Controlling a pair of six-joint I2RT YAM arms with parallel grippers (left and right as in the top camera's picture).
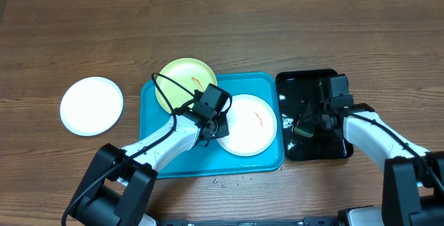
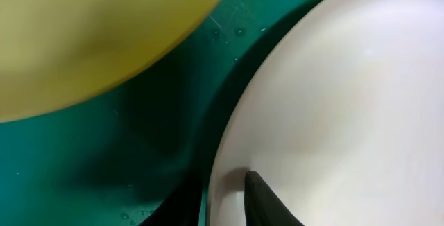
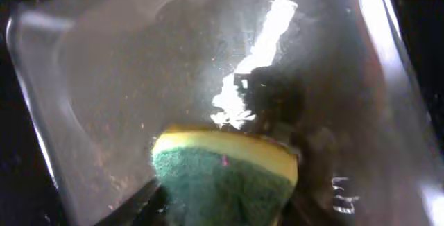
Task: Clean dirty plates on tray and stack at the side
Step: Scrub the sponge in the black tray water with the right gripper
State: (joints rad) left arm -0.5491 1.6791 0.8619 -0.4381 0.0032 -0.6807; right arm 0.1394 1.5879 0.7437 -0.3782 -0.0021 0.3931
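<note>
On the turquoise tray [image 1: 182, 161] lie a yellow-green plate [image 1: 184, 80] with an orange smear and a white plate [image 1: 250, 125] with a thin orange smear. A second white plate [image 1: 91, 106] rests on the table to the left of the tray. My left gripper [image 1: 216, 125] is partly open at the left rim of the tray's white plate [image 2: 347, 101], the rim between its fingers. Beside that plate the yellow-green plate [image 2: 90, 32] shows over the tray [image 2: 139, 136]. My right gripper [image 1: 305, 127] hovers low over the black tray, shut on a green and yellow sponge [image 3: 222, 177].
A glossy black tray [image 1: 305, 87] stands right of the turquoise tray, its wet floor [image 3: 139, 66] gleaming. Small crumbs or droplets [image 1: 229, 179] dot the wooden table in front of the turquoise tray. A cardboard edge runs along the far side.
</note>
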